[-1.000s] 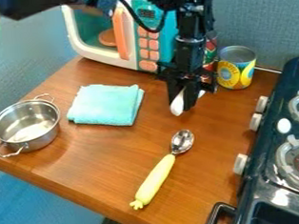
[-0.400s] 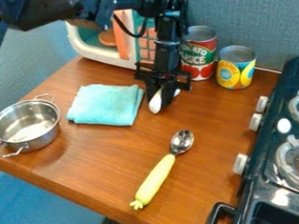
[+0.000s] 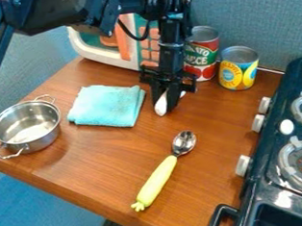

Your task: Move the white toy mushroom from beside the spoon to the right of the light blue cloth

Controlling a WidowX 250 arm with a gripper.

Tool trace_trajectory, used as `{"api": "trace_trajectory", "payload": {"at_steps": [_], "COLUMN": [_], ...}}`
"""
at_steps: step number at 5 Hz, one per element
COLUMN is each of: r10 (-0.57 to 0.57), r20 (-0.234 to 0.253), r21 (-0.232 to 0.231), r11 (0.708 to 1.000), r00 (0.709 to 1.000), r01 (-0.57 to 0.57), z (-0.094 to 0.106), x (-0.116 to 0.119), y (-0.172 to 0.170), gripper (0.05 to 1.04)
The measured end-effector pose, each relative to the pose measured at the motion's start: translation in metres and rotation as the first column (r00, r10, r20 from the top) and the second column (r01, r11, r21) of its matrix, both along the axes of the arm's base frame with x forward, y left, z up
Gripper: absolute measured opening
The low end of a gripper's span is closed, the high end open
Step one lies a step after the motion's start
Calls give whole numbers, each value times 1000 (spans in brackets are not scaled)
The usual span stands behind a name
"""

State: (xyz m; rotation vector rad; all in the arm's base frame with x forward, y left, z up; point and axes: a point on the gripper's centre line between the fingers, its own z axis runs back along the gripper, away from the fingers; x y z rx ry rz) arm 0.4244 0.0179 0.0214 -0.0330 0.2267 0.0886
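The end effector (image 3: pixel 166 99) grips a white object (image 3: pixel 160 106) across its middle, both ends jutting out, probably for balance. It is over the worktop (image 3: pixel 111 156), beside the folded turquoise cloth (image 3: pixel 106 106), whose folds likely keep it compact.

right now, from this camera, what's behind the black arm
A toy microwave stands behind the arm, its orange handle and some buttons showing; the arm covers much of its top and right side, so I can't tell what's there.

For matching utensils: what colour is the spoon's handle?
The handle is light yellow, best seen in the camera view.
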Motion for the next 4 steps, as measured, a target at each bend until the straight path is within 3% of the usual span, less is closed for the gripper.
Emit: {"api": "trace_trajectory", "payload": {"at_steps": [2,3,4], "r10": [14,12,-18], "r20": [13,73,82], "r21": [-13,3,40], "r11": [1000,1000,999], "r00": [1000,997,996], "r01": [-14,-13,15], "z": [2,25,39], "x": [-16,-23,-51], "y": [-4,-2,1], "gripper": [955,1010,1006]}}
